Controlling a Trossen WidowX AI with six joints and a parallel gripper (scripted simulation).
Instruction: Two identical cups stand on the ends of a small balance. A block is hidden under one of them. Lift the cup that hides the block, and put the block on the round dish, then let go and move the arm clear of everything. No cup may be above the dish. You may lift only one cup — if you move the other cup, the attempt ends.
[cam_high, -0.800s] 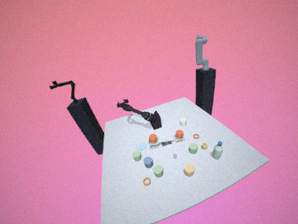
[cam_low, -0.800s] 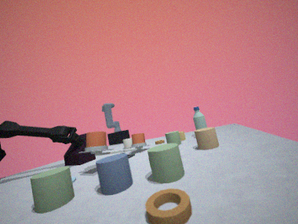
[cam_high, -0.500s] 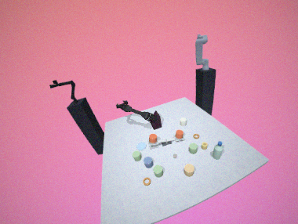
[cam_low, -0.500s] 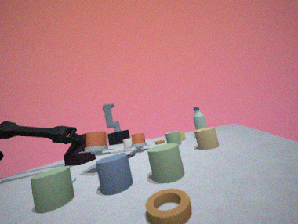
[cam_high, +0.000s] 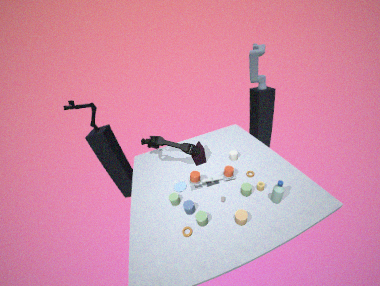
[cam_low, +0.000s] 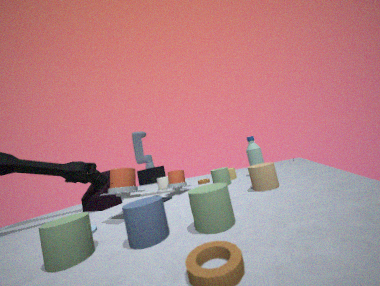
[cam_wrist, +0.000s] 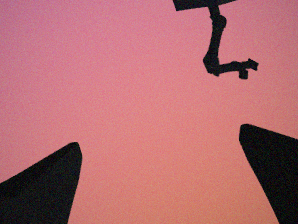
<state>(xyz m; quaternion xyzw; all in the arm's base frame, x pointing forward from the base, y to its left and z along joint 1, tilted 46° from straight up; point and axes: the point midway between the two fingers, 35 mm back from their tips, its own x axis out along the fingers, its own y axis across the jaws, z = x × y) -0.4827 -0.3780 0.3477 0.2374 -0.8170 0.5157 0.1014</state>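
Off the bench's (cam_high: 165, 250) (cam_low: 320, 225) far-left side in the top view, a black arm (cam_high: 93, 115) (cam_wrist: 214, 47) stood on a dark pedestal. Next, the working arm's jaws (cam_high: 145, 142) were spread wide, nothing between them, pointed away from the cups. Then a green cylinder (cam_high: 174, 199) (cam_low: 67, 242), with the pale blue round dish (cam_high: 180, 186) (cam_low: 93, 228) just beyond it, no cup above it. Orange ring (cam_high: 183, 232) (cam_low: 215, 280) and blue cylinder (cam_high: 189, 207) (cam_low: 146, 222) came next, nearer the front edge.

Left orange cup (cam_high: 195, 177) (cam_low: 122, 178) sat on one end of the balance (cam_high: 217, 178) (cam_low: 122, 190); second green cylinder (cam_high: 201, 219) (cam_low: 212, 208) in front. Small greyish piece (cam_high: 223, 199) lay mid-bench. Right orange cup (cam_high: 228, 171) (cam_low: 176, 177) was on the other end. Hidden block: not visible, can't tell which cup covered it.

Further right: white cylinder (cam_high: 233, 155) (cam_low: 162, 183) behind, tan cylinder (cam_high: 241, 217) (cam_low: 264, 177) in front, third green cylinder (cam_high: 246, 190) (cam_low: 220, 176), second ring (cam_high: 247, 174) (cam_low: 203, 181), yellow piece (cam_high: 260, 187) (cam_low: 232, 173), then the blue-capped bottle (cam_high: 277, 194) (cam_low: 254, 154) upright.
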